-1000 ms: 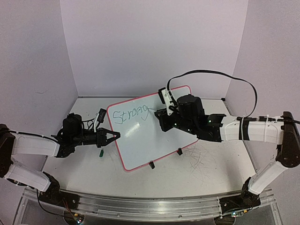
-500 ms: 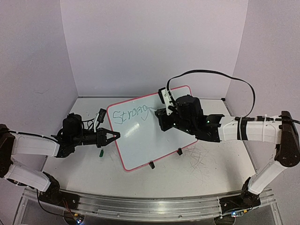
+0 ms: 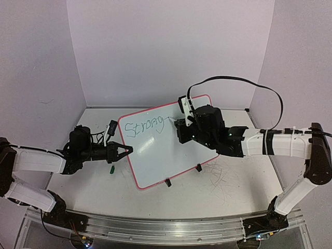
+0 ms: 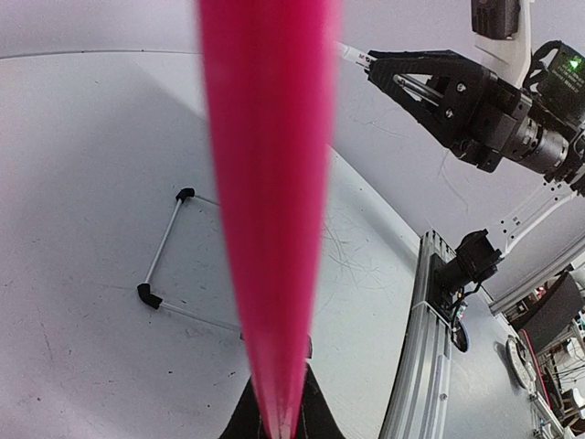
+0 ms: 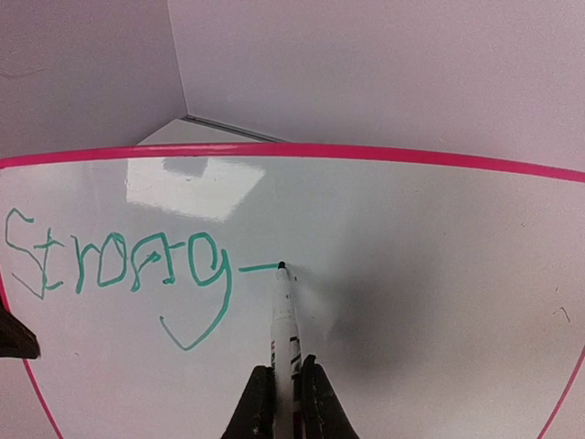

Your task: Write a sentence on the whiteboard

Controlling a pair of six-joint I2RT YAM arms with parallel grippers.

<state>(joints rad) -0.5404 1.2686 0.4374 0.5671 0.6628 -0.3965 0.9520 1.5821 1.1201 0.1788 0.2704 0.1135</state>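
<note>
1. Green cursive makes up the sentence (image 5: pixel 119 261), which reads "Strong" with a short dash running off the g. It sits along the upper left part of the whiteboard (image 3: pixel 171 155).
2. The whiteboard sits skewed on the table (image 3: pixel 233 192) between the two arms, with its black clip feet (image 3: pixel 167 182) on the near edge.
3. The right arm (image 3: pixel 270 142) reaches in from the right. Its forearm is stretched nearly level and its wrist is over the board's far right corner.
4. The right gripper (image 5: pixel 283 389) is pinched tight on a marker (image 5: pixel 284 315), and the marker's tip touches the board at the end of the dash.
5. The left arm (image 3: pixel 41 161) lies low, stretched across the table toward the board's left edge.
6. The left gripper (image 3: pixel 128 150) is clamped hard on the pink rim there.
7. A small green piece (image 3: pixel 111 169) lies on the table just beside that gripper.
</note>
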